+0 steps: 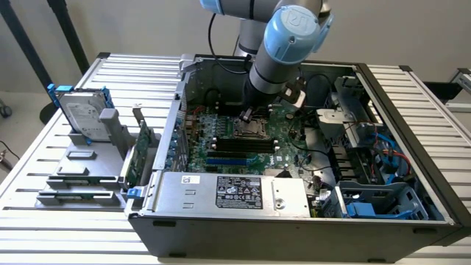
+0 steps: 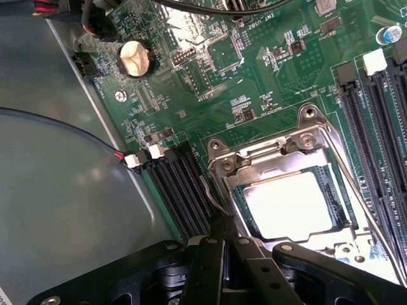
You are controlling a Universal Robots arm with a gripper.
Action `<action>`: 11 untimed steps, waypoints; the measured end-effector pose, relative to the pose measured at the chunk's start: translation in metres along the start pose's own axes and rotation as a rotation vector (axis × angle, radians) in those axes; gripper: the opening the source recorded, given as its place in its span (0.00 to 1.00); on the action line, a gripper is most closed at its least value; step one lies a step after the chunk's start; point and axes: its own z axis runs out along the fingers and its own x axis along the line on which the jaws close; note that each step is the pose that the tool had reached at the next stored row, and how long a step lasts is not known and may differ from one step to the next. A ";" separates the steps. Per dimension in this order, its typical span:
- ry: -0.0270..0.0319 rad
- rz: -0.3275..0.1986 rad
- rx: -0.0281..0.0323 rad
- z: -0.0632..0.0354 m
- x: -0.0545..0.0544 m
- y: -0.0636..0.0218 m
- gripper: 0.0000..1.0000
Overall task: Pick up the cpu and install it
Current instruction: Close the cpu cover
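Observation:
The cpu [image 2: 289, 203] is a small square chip with a bright silver top. It lies flat inside the metal socket frame [image 2: 267, 149] on the green motherboard [image 2: 210, 82]. My gripper [image 2: 222, 236] is shut, its black fingers pressed together just beside the socket's edge. The tips sit at the thin wire lever [image 2: 213, 198] that runs along the frame; whether they pinch it I cannot tell. In the exterior view my gripper [image 1: 246, 114] reaches down into the open computer case, right over the socket [image 1: 248, 129].
Black memory slots [image 2: 375, 127] flank the socket, and a coin battery [image 2: 135, 59] sits nearby. Outside the case, on the exterior view's left, a hard drive [image 1: 79, 113] stands in a grey rack beside a green card [image 1: 140, 152]. The power supply [image 1: 228, 190] fills the left part of the case's front.

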 end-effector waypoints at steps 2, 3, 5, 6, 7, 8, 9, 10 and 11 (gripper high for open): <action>-0.0001 0.000 0.0004 0.0002 0.000 -0.0003 0.11; -0.0002 0.000 0.0005 0.0003 0.000 -0.0005 0.11; -0.0001 0.000 0.0007 0.0006 0.001 -0.0007 0.11; 0.0000 0.000 0.0008 0.0007 0.001 -0.0007 0.11; 0.0000 0.000 0.0008 0.0007 0.001 -0.0008 0.11; -0.0001 0.000 0.0008 0.0007 0.001 -0.0008 0.11; -0.0001 0.000 0.0008 0.0007 0.001 -0.0008 0.11; -0.0002 0.000 0.0008 0.0007 0.001 -0.0008 0.11; -0.0002 0.000 0.0007 0.0007 0.001 -0.0008 0.11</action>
